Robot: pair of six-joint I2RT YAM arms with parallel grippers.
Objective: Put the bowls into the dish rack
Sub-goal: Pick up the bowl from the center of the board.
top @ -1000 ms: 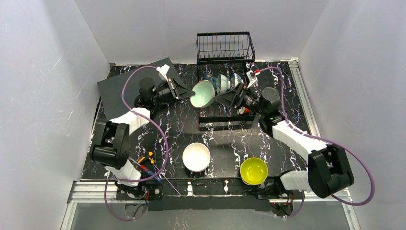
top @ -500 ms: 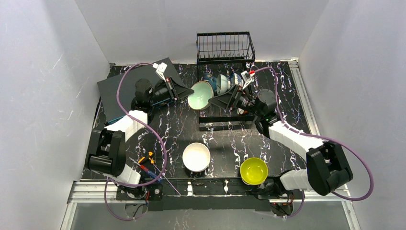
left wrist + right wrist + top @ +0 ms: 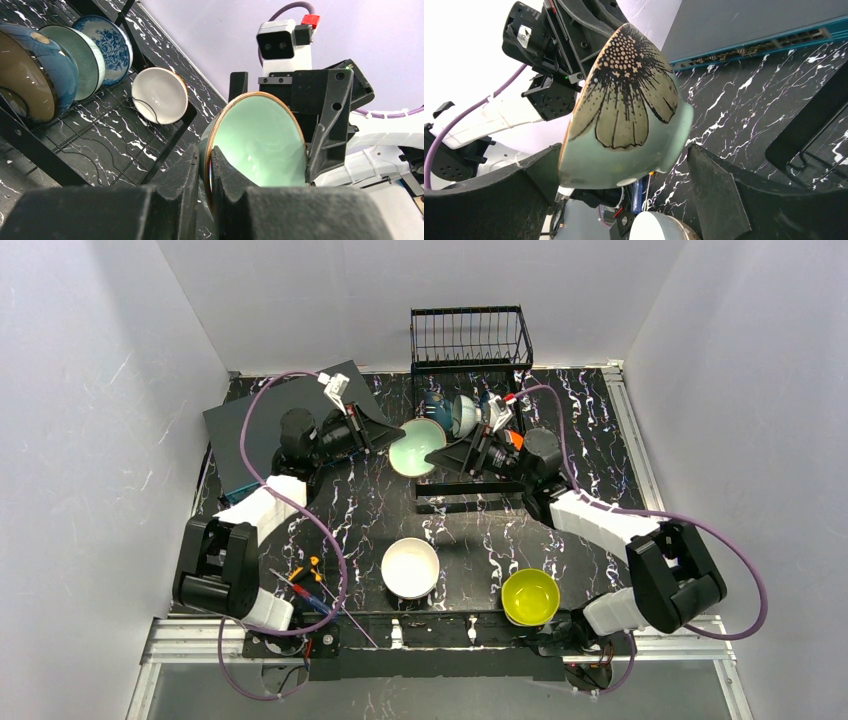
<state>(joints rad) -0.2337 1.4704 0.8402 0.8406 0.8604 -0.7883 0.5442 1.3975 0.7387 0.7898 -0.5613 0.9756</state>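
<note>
Bowls, seven pieces, with dish rack; entries run left to right.

1. Dark grey flat box (image 3: 275, 425): lies at the rear left of the tabletop (image 3: 610, 440).
2. Left hand (image 3: 205, 160): clamped on the rim of the mint-green bowl, one finger inside and one outside.
3. Mint-green bowl (image 3: 415, 448): held clear of the tabletop and tilted, at the left edge of the dish rack's base. It has a brown rim and a dark flower drawn on the outer wall.
4. Right hand (image 3: 440, 454): spread wide, a finger on either side of the same bowl's outer wall. Whether they touch it cannot be told.
5. Dish rack (image 3: 468, 340): black wire, rear centre. Standing on edge in a row in its base are the dark blue bowl (image 3: 30, 75), pale ribbed bowl (image 3: 80, 60) and blue-and-white patterned bowl (image 3: 107, 47). The orange bowl (image 3: 159, 95), white inside, leans apart from those three.
6. White bowl (image 3: 410, 568): upright, front centre of the tabletop.
7. Yellow bowl (image 3: 530, 597): upright, to the right of the white one, near the right arm's base.
</note>
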